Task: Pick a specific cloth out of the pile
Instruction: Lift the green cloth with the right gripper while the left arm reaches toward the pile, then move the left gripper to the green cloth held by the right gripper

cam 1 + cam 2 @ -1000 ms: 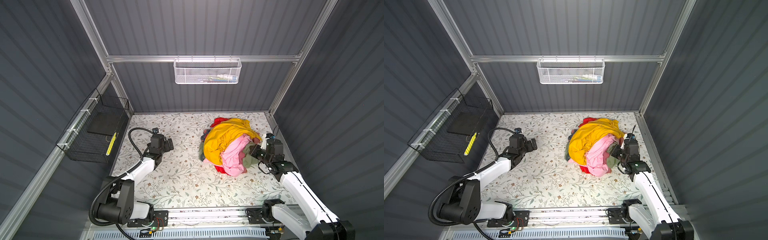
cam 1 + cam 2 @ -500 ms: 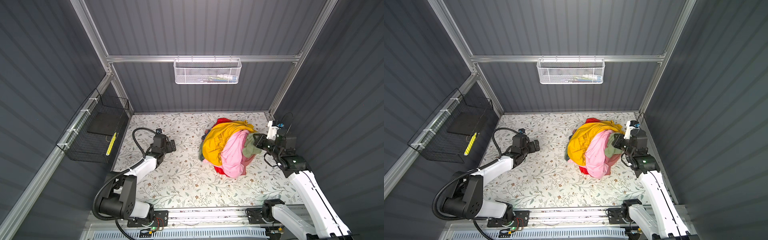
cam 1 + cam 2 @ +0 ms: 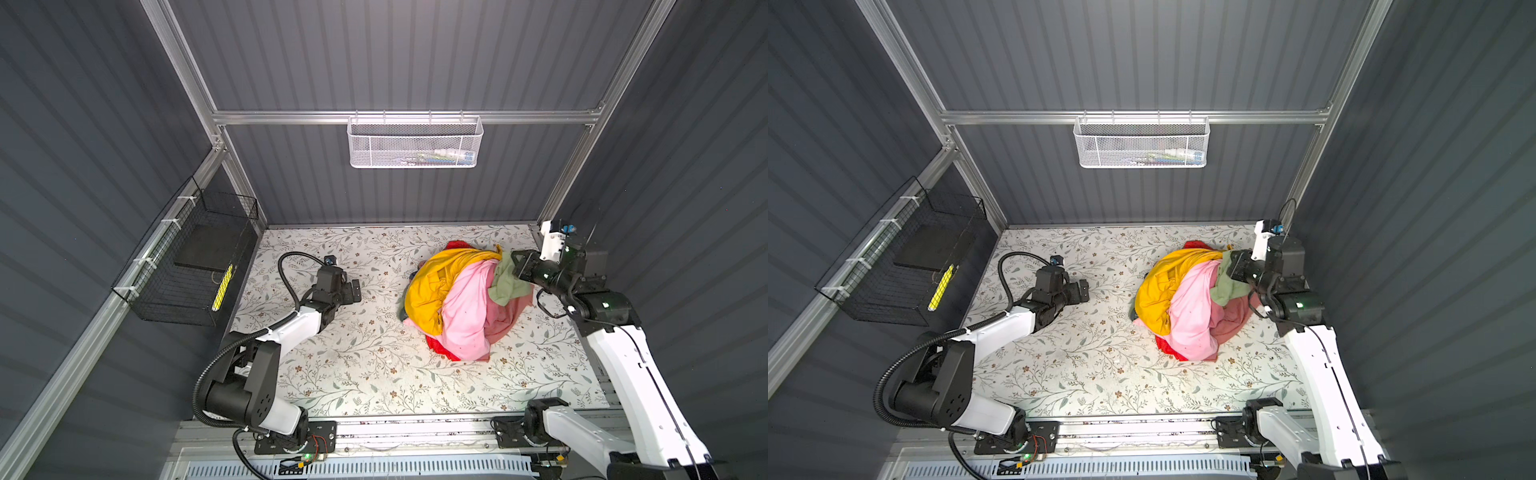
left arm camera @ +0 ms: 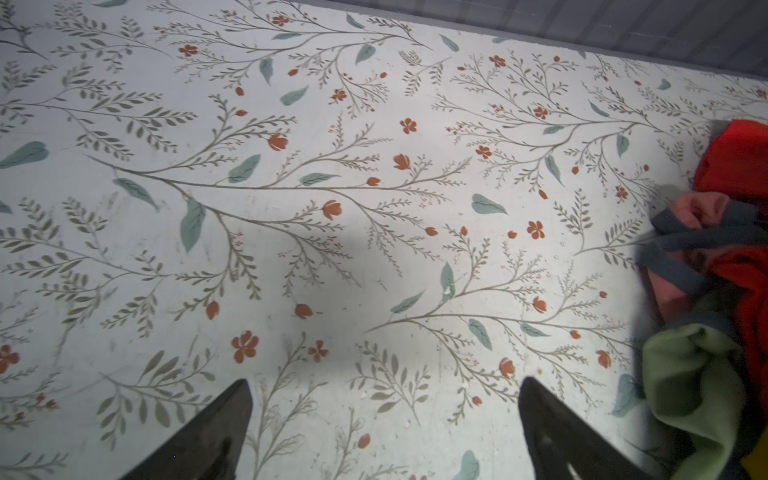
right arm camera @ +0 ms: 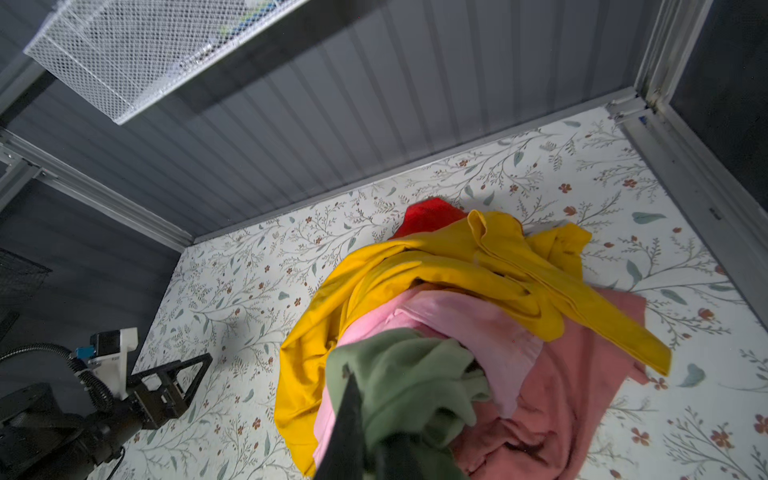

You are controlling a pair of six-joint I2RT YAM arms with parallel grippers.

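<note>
Right gripper (image 3: 518,266) pinches the cloth (image 3: 505,286), which trails lengthwise onto the pile (image 3: 461,307).

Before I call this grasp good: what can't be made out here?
- Bite of the right gripper: hidden by folds of the cloth, right wrist view.
- Rest of the cloth: buried in the pile, both top views.
- Contents of the basket: too small behind mesh.

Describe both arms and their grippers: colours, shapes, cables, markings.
The left arm and right arm have white shells over the links and black joints. A black ribbed hose loops along the left one. Thin black cables run on the right, whose joint shows a green light. The left gripper and right gripper are black, with tapered wedge-shaped jaws.
</note>
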